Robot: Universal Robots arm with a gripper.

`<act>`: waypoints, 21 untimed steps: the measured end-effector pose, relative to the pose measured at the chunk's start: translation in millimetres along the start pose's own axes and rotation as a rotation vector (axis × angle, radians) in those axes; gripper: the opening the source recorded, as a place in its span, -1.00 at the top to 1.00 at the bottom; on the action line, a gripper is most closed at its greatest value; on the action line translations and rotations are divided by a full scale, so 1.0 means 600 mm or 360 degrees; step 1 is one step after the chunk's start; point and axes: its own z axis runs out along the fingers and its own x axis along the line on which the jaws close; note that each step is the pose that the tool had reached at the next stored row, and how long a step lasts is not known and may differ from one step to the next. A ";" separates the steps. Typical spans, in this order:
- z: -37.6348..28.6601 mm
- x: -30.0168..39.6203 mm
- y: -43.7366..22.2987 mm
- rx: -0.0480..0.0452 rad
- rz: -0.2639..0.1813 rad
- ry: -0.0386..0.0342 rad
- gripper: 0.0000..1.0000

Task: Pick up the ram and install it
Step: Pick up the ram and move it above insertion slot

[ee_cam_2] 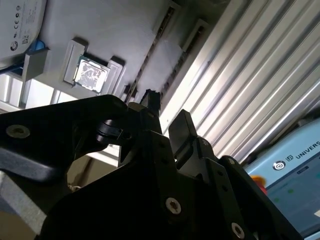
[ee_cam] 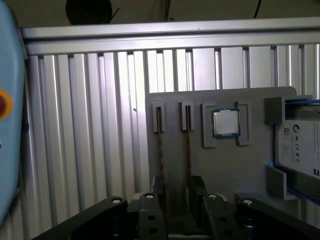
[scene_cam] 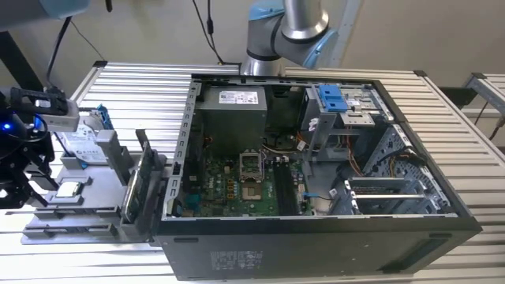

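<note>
Ram (ee_cam: pixel 160 150): two sticks stand on edge in side-by-side slots of the grey tray (ee_cam: pixel 225 170), which rests on the slatted surface (ee_cam: pixel 90 125). Count, left to right in the first wrist view: two sticks, one processor (ee_cam: pixel 226 122), one hard drive (ee_cam: pixel 300 150). The tool (ee_cam: pixel 177 185) hovers at the slots with fingers parted, holding nothing (as far as visible). Centre on one stick and descend square, clear of its neighbour.

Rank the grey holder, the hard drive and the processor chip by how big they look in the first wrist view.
Largest: grey holder.
Then: hard drive, though the picture's edge cuts it off.
Smallest: processor chip.
</note>
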 end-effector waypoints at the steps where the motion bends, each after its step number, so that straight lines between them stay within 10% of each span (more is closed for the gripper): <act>1: 0.001 0.000 0.000 0.0000 0.0000 0.0000 0.28; 21: 0.020 0.001 0.000 0.0000 0.0000 0.0000 0.28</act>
